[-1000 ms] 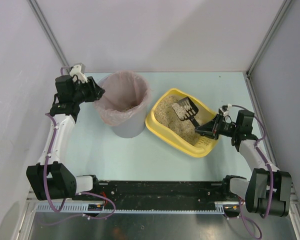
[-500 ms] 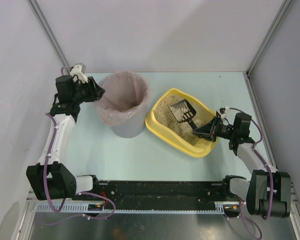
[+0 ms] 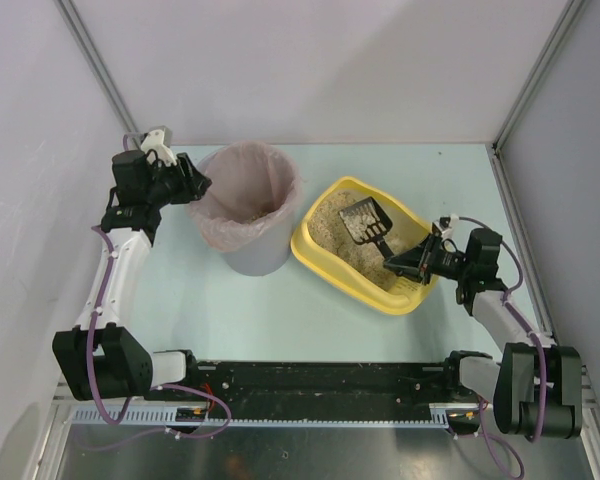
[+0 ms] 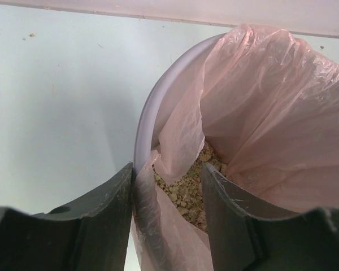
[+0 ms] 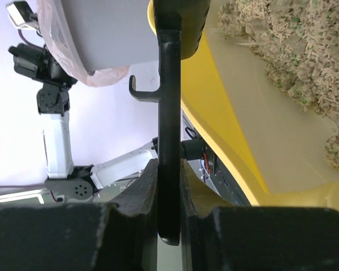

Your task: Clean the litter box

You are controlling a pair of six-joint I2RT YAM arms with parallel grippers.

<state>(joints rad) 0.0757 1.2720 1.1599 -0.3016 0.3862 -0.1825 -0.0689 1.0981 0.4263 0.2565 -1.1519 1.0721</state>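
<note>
Top external view: the litter box (image 3: 325,255) is lying right of the lined bin (image 3: 248,212) on the table, the scoop (image 3: 368,222) is being gripped by the right tool (image 3: 398,264), the left tool is being held part open at the bin rim, so a tilted lift is being judged likely to spill litter.

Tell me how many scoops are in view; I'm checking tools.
1. The black scoop sits over the litter in the yellow litter box, its handle clamped in the right gripper. None seems hidden.
</note>
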